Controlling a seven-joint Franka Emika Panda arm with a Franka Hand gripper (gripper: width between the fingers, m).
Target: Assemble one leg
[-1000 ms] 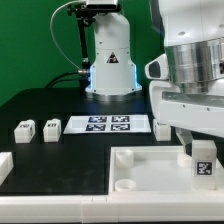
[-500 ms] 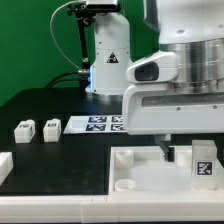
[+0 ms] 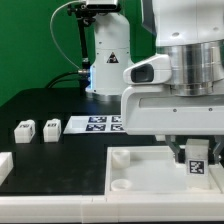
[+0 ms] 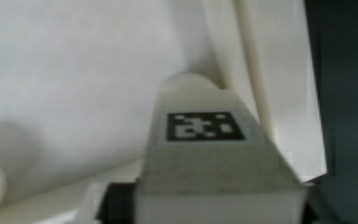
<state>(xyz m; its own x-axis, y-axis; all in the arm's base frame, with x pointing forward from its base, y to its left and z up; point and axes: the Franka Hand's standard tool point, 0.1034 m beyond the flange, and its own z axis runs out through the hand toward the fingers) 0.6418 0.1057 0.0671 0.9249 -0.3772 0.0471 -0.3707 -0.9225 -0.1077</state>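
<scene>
The leg (image 3: 197, 161), a small white block with a black-and-white tag, stands at the exterior view's right end of the large white panel (image 3: 150, 172). My gripper (image 3: 195, 155) reaches down over it with its jaws closed on its sides. In the wrist view the leg (image 4: 202, 125) fills the space between my dark fingers (image 4: 130, 200), with its tag facing the camera and the white panel behind it. Two more legs (image 3: 22, 130) (image 3: 50, 129) stand on the black table at the exterior view's left.
The marker board (image 3: 100, 124) lies behind the panel. Another white part (image 3: 4, 166) sits at the left edge. The panel has round sockets (image 3: 122, 157) at its left corners. The arm's base (image 3: 110, 60) stands at the back.
The wrist has turned and the hand has shifted left over the panel. The fingers have closed in from beside the leg onto it; the leg sits slightly further left.
</scene>
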